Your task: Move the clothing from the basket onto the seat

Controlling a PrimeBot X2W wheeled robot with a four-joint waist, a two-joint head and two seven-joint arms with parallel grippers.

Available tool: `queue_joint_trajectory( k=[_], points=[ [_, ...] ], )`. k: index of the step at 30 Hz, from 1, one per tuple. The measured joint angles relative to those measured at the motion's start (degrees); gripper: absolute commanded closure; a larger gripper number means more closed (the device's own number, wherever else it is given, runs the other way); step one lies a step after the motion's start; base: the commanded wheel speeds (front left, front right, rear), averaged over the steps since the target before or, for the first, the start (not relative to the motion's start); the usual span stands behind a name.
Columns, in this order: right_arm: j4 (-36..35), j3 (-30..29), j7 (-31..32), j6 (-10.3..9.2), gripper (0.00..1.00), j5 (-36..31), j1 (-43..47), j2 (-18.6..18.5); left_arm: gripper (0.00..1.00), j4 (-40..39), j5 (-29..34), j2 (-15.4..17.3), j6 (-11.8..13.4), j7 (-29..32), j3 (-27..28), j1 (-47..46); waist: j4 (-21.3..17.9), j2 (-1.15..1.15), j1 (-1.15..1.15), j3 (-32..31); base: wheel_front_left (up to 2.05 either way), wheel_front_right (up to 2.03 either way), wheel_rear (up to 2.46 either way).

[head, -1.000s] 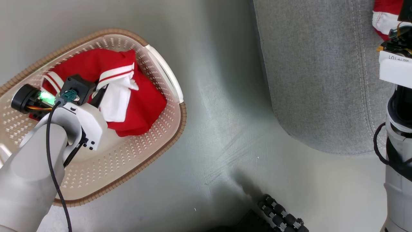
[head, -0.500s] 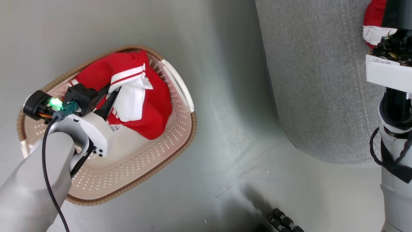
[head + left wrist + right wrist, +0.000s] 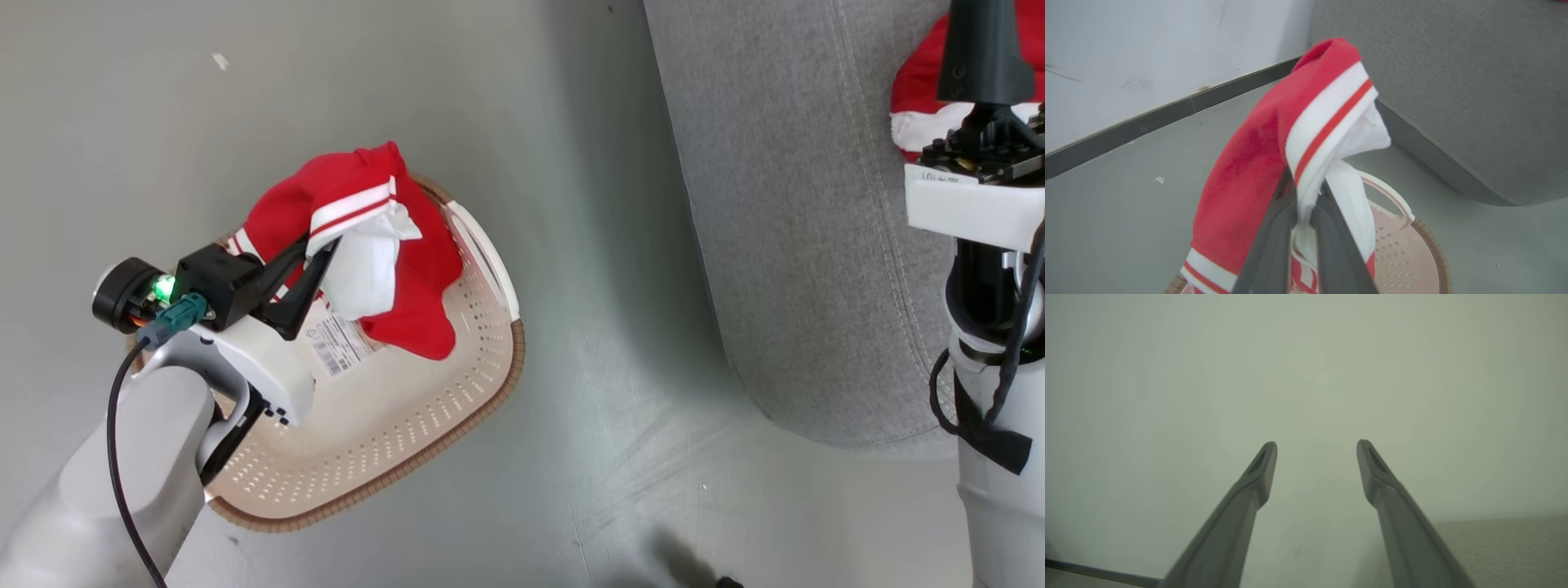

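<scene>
- The left hand (image 3: pixel 314 249) is pressed together on a red garment (image 3: pixel 359 212), pinching it at the white band with the thin red stripe.
- In the left wrist view the left hand (image 3: pixel 1302 192) has white fabric squeezed between its two dark fingers (image 3: pixel 1274 245), and the red garment (image 3: pixel 1257 163) drapes up and over their tips.
- The garment hangs over the far end of the basket (image 3: pixel 457 384), which stands on the grey floor (image 3: pixel 612 408); whether its lower edge touches the basket cannot be told.
- A printed label (image 3: pixel 339 343) shows on the basket's bottom, just beside the hanging cloth.
- The sofa (image 3: pixel 784 204) stands to the right of the basket, apart from it.
- A second red garment (image 3: pixel 918 90) with a white panel lies on the sofa, at the top right of the head view.
- The right hand (image 3: pixel 1316 447) is spread wide with nothing between its fingers, facing a pale wall (image 3: pixel 1306 355).
</scene>
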Motion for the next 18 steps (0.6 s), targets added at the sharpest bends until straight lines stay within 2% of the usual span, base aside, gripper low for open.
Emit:
queue_joint_trajectory(
  k=[18],
  points=[
    [4.5,1.49,0.0,0.0,0.0,-2.58,5.07,-0.03,1.0,-10.83,-3.47,-0.74,0.0,-0.7,3.74,5.91,4.23,0.0,0.0,-11.0,0.0,0.0,0.0]
  ],
)
